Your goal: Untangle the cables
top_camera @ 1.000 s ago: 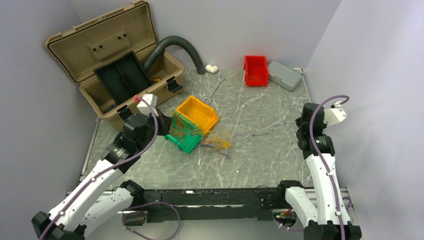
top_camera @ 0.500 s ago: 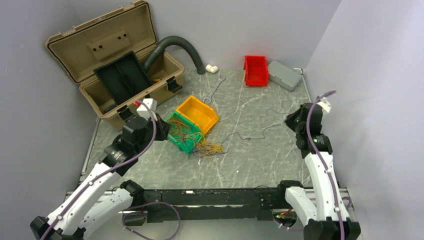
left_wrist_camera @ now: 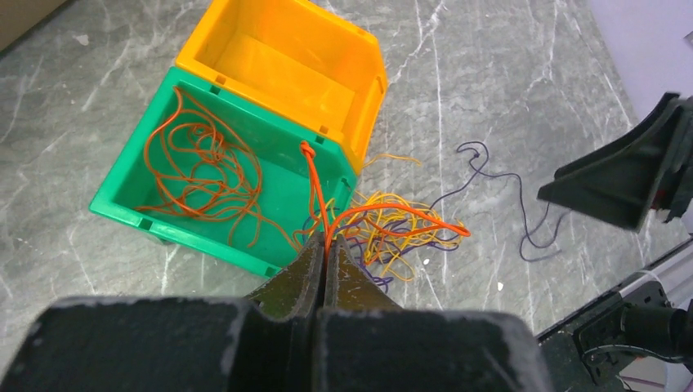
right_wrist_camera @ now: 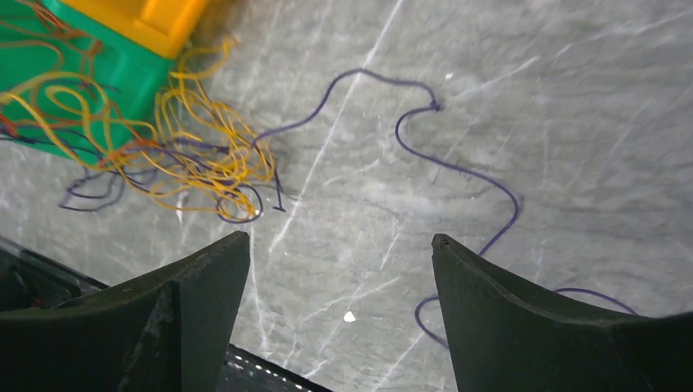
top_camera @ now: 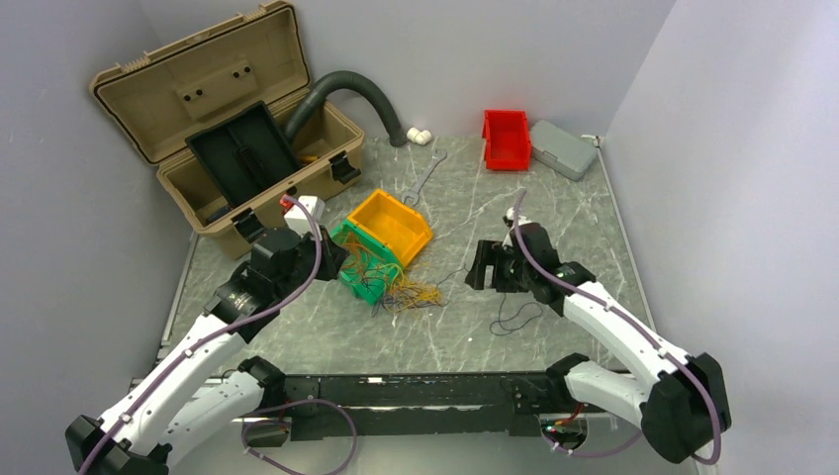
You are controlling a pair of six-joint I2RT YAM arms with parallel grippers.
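The cables (top_camera: 411, 289) are a tangle of yellow, orange and dark purple wires lying on the table against the green bin (top_camera: 368, 290). More orange wire (left_wrist_camera: 204, 163) is coiled inside that bin (left_wrist_camera: 122, 208). My left gripper (left_wrist_camera: 327, 247) is shut on one orange wire that runs up over the bin's rim and loops back over the tangle (left_wrist_camera: 392, 233). My right gripper (right_wrist_camera: 339, 241) hangs open well above the bare table, right of the tangle (right_wrist_camera: 196, 155), with nothing between its fingers. One dark purple wire (right_wrist_camera: 458, 167) trails loose from the tangle, under the right finger.
A yellow bin (top_camera: 391, 223) rests against the green one. At the back left is an open tan toolbox (top_camera: 228, 129) with a grey hose (top_camera: 356, 89). A wrench (top_camera: 425, 178) lies mid-table. A red bin (top_camera: 507, 139) and a grey case (top_camera: 564, 148) sit at the back right.
My right arm swung from the right wall down to the middle of the table and its jaws opened. The dark purple wire now lies slack. The left gripper kept its grip.
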